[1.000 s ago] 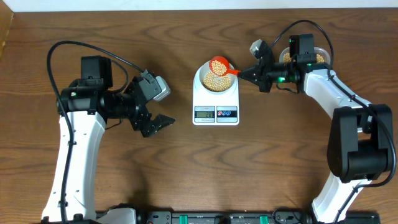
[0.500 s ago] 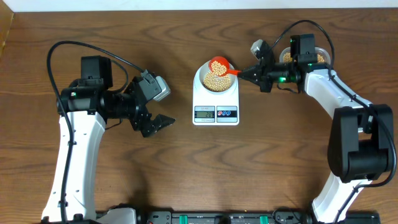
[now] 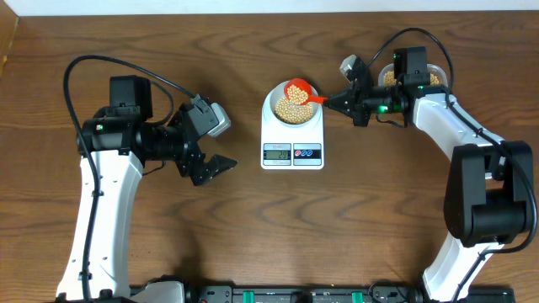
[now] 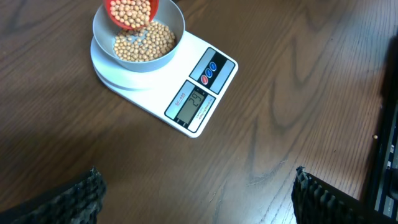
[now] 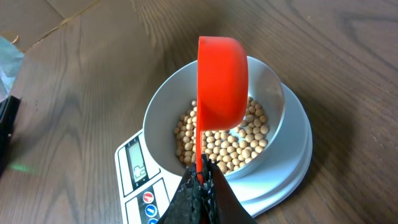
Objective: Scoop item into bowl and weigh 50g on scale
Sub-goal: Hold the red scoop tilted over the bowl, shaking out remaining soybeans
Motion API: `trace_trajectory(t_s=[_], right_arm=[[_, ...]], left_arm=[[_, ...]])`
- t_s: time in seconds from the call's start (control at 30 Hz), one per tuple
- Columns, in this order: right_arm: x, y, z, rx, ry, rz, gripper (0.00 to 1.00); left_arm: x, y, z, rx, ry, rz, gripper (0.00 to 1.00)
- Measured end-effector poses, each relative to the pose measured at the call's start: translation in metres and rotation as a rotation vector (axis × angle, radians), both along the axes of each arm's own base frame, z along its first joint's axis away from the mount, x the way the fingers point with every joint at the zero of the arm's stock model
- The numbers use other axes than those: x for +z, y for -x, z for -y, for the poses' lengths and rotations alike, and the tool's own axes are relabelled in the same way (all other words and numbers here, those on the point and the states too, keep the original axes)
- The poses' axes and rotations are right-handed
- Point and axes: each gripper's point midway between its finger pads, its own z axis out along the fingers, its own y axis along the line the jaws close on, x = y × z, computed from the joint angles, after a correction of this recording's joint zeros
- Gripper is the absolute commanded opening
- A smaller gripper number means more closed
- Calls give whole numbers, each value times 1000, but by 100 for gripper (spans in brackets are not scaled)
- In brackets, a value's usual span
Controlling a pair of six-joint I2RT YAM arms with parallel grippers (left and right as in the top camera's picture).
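Beans (image 3: 290, 109): small, round and hard. Most lie in the bowl (image 4: 140, 65), at the top middle of the overhead view. Some sit in the red scoop (image 5: 221, 74), which is tipped over the bowl.
How the beans handle: each one is probably very light and rolls and bounces easily, so pouring slow and low seems best.
Bowl: it sits on the scale (image 4: 205, 81). It looks smooth and light, so a bump could slide it.
Scoop: it looks stiff and light. The thin handle is the place to hold it.
Right claw (image 5: 199, 180): shut tight on the scoop handle, just right of the bowl.
Left claw (image 3: 210, 168): wide open and holding nothing, at the left of the overhead view, well apart from the scale.
Scale: it lies flat on the surface (image 4: 298, 93), with its screen (image 4: 194, 102) at the front.
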Motion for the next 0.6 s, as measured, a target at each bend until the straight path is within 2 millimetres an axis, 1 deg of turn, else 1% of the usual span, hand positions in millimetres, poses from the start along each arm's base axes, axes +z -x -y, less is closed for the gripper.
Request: trace_trajectory(t_s=[0.6], right_arm=[[0, 0, 0, 0, 0, 0, 1]], left_arm=[[0, 0, 0, 0, 0, 0, 98]])
